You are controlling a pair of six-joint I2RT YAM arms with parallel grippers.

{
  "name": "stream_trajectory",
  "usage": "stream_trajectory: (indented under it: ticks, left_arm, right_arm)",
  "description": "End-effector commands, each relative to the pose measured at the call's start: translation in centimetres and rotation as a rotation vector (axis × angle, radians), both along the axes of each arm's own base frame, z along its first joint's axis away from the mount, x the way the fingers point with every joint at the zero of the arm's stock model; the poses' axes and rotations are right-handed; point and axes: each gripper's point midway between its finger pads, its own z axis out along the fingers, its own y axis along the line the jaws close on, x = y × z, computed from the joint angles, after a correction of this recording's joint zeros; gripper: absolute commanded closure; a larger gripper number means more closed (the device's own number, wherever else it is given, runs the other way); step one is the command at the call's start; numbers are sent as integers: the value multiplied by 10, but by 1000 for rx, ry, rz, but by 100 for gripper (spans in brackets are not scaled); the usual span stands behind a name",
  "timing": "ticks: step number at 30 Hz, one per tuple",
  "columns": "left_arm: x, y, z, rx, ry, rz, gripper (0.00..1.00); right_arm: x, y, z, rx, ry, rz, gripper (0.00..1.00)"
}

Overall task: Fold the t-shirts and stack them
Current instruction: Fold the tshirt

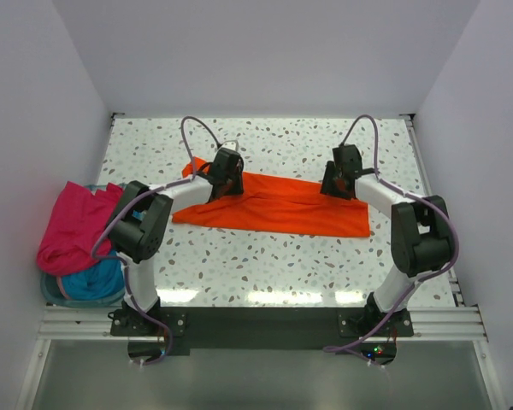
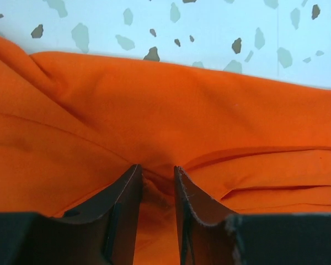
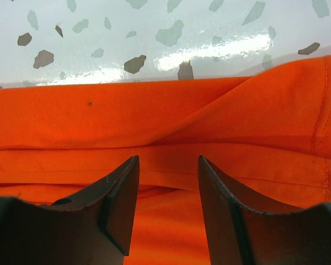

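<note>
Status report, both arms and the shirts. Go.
Left gripper closing on a fold of the orange t-shirt. Right gripper down on it, jaws apart. Pink t-shirt waiting over the tub. Nothing in the way.

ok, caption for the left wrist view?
Left end effector closing on a fold of the orange shirt on the speckled table.

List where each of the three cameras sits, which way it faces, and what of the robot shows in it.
Top external: above and behind the bases, looking down on the speckled white table, both arms, the flat orange cloth t-shirt.
Left wrist: on the left gripper, looking along its dark fingers closing on orange folds.
Right wrist: on the right gripper, fingers wider, over the cloth.
Shared: all show the orange t-shirt on the table.
</note>
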Motion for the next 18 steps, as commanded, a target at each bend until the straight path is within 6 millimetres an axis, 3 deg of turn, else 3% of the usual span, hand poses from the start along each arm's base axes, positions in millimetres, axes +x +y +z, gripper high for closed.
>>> stream_trajectory:
  ticks: [1,5,9,18]
  left_arm:
    - [-4,8,11,37,-28,0,66]
    - [-9,12,11,43,-24,3,76]
    - [-14,14,13,44,-26,6,92]
    - [-26,13,21,21,-40,-9,89]
  right_arm:
    - [5,-2,24,0,-78,-18,50]
    - [4,-3,26,-2,-82,-22,50]
    - [2,-5,28,-9,-84,-24,50]
    - [0,-6,30,-9,-87,-31,50]
